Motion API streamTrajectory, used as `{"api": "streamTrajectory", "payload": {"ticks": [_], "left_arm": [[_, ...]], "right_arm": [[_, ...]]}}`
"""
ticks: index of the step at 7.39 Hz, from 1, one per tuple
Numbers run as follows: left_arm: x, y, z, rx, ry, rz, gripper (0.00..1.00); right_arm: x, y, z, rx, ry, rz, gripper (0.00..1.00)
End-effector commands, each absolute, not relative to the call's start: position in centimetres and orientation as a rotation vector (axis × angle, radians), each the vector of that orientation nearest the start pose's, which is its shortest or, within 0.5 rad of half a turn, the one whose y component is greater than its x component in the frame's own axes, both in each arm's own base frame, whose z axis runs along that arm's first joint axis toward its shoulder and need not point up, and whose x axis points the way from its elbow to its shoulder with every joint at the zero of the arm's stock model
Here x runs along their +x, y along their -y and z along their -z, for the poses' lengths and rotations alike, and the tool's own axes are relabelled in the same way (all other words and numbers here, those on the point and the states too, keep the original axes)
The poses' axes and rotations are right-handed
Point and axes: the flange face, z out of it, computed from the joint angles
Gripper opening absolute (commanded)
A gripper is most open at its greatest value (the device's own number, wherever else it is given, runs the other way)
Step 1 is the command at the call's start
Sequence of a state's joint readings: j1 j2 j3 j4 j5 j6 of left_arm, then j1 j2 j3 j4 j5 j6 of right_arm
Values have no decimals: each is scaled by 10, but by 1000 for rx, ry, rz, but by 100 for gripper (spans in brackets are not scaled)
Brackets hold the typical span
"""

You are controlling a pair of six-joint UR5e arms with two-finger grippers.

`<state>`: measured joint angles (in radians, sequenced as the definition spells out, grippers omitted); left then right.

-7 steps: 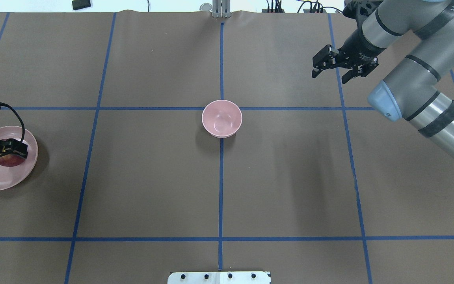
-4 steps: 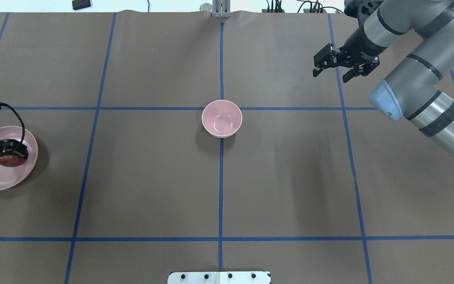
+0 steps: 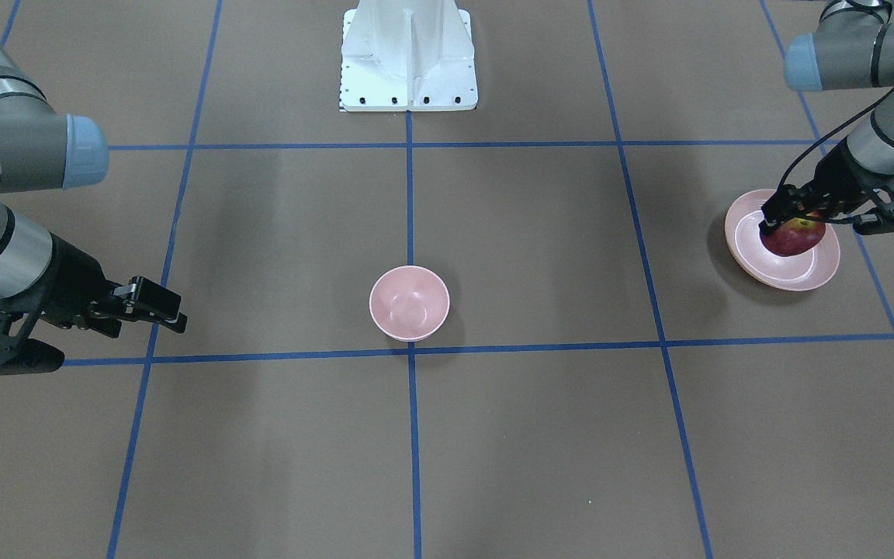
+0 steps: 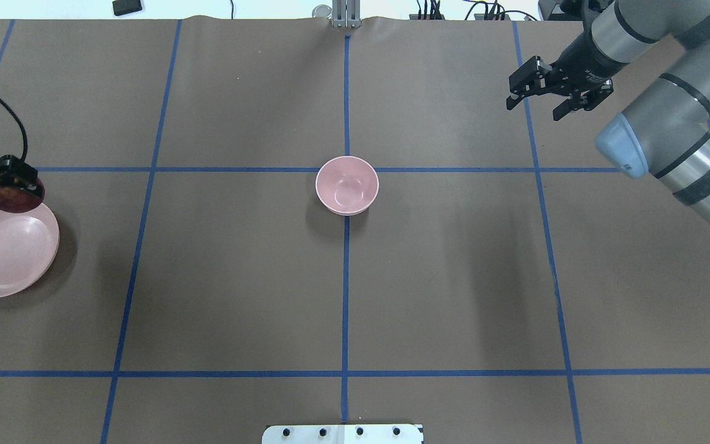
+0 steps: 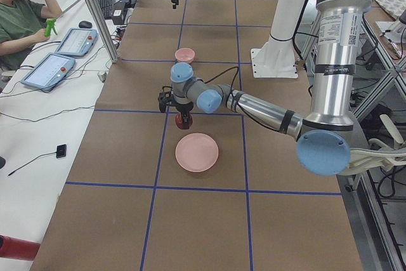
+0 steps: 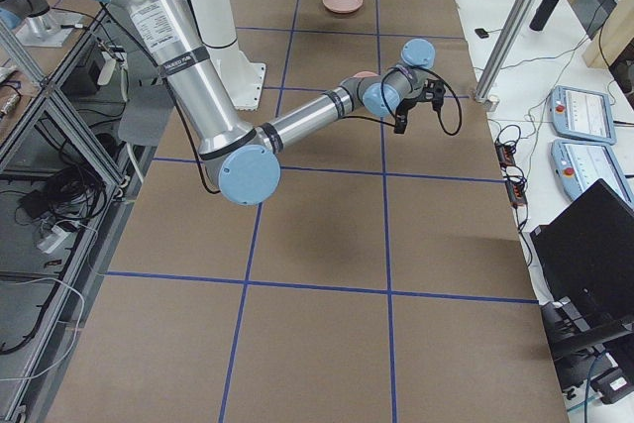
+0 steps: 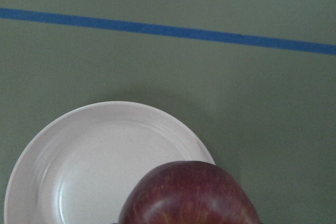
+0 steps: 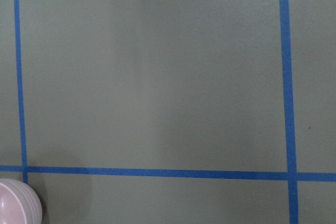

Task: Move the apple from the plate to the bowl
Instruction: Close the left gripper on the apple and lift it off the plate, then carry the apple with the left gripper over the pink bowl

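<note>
The dark red apple (image 4: 15,197) hangs in my left gripper (image 4: 10,186), which is shut on it, above the far rim of the pale pink plate (image 4: 7,253) at the table's left edge. The front-facing view shows the apple (image 3: 792,237) lifted over the plate (image 3: 746,260). The left wrist view shows the apple (image 7: 189,195) above the bare plate (image 7: 89,161). The small pink bowl (image 4: 347,185) stands empty at the table's middle, far to the right of the apple. My right gripper (image 4: 534,110) is open and empty, high over the far right of the table.
The robot's white base plate (image 3: 408,62) sits at the near middle edge. Blue tape lines cross the brown table. In the left side view an aluminium post (image 5: 95,11), tablets (image 5: 47,71) and a seated person (image 5: 22,20) stand beyond the far edge.
My left gripper has lifted the apple off the plate and carried it toward the far side. My right gripper has drifted slightly right and farther away.
</note>
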<state>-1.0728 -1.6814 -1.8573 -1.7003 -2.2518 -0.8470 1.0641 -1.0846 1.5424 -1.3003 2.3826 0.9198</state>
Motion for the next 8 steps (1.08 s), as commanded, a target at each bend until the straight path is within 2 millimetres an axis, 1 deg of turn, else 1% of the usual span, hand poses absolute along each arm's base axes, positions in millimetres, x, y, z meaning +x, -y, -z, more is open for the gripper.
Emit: {"api": "streamTrajectory", "payload": {"ticks": [1,2,3,4,5,6,7,8], "left_arm": [[223,550,-316,-49,-839,196,0],[266,549,-271,-82,-872,237,0],[310,552,-221,-117,-903,284,0],[353,547,-189,-156,-919,300,0],[393,552,-155,-172,-930,325,0],[440,551,-129,-177,-947,359,0],[480,563,-110,-176,-961,401,0],[516,572,-109,-158,-955,405,0]], "right_arm": [[-246,617,-380,35,1007,-63,100],[-225,617,-400,61,988,-37,100],[-205,615,-425,79,964,-9,100],[-180,609,-459,93,934,20,100],[-151,598,-496,107,906,57,100],[-120,584,-534,112,881,86,100],[-103,575,-556,112,867,102,100],[-90,567,-569,103,864,88,100]]}}
